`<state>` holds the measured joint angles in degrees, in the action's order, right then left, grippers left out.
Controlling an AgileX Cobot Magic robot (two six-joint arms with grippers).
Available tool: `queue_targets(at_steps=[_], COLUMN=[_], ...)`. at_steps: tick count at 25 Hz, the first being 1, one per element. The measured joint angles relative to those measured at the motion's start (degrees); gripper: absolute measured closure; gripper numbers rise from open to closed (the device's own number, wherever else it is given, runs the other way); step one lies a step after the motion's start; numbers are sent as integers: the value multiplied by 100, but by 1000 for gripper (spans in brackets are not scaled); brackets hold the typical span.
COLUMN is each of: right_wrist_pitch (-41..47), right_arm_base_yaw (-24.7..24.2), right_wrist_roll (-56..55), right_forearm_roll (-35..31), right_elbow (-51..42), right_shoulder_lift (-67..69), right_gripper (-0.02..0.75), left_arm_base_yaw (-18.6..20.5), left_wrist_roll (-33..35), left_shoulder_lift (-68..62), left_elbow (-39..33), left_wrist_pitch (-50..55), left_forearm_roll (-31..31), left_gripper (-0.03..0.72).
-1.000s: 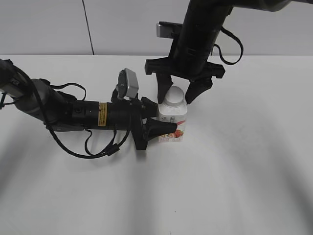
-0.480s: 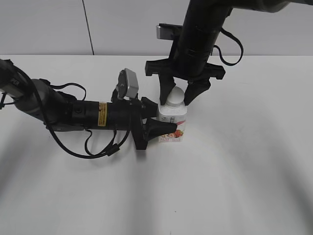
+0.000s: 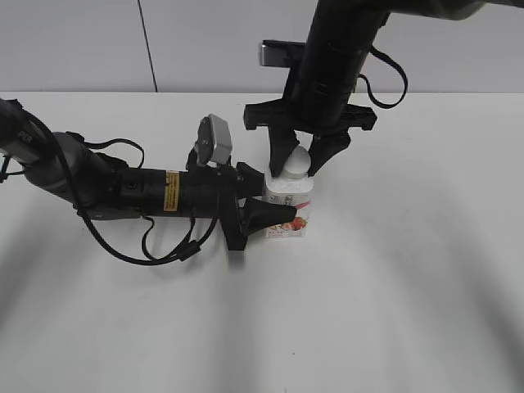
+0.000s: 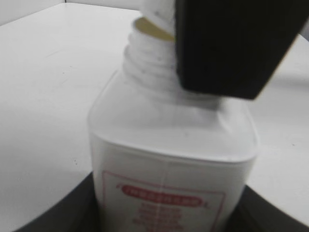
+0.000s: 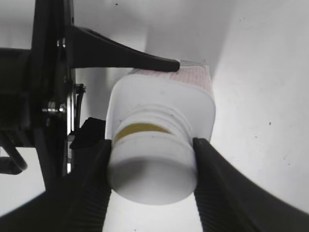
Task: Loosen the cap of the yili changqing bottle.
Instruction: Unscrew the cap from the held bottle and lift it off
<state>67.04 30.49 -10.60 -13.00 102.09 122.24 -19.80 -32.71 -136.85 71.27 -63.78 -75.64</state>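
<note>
The yili changqing bottle stands upright on the white table, white and squarish with a pink-red label. It also shows in the left wrist view and the right wrist view. My left gripper is shut on the bottle's body from the left; its fingers show at both sides of the bottle. My right gripper comes down from above and is shut on the white cap. In the right wrist view its jaws press both sides of the cap, which sits tilted with a yellowish gap above the threaded neck.
The white table spreads around the bottle. A grey wall runs behind. The left arm with its cables lies low over the table at the left. The right arm hangs down over the bottle.
My right gripper has closed in from wide open onto the cap. The left gripper and bottle have not moved.
</note>
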Motion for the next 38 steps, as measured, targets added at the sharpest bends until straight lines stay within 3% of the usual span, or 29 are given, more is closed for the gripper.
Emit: queue_targets(at_steps=[9,20,38], right_wrist_pitch=[6,-4,184], right_arm_base_yaw=[0,0,0], right_wrist_roll=[2476,4396,4892], right_forearm_roll=[100,166,263], right_elbow=[0,0,0], right_shoulder_lift=[0,0,-132], right_gripper=[342,342,350], left_arm_base_yaw=[0,0,-5], left_wrist_roll=[-24,-24,19], left_shoulder_lift=[0,0,0], left_elbow=[0,0,0], left_wrist_pitch=[10,5,-20], left_forearm_roll=[16,16,-28], left_gripper=[315,315,315])
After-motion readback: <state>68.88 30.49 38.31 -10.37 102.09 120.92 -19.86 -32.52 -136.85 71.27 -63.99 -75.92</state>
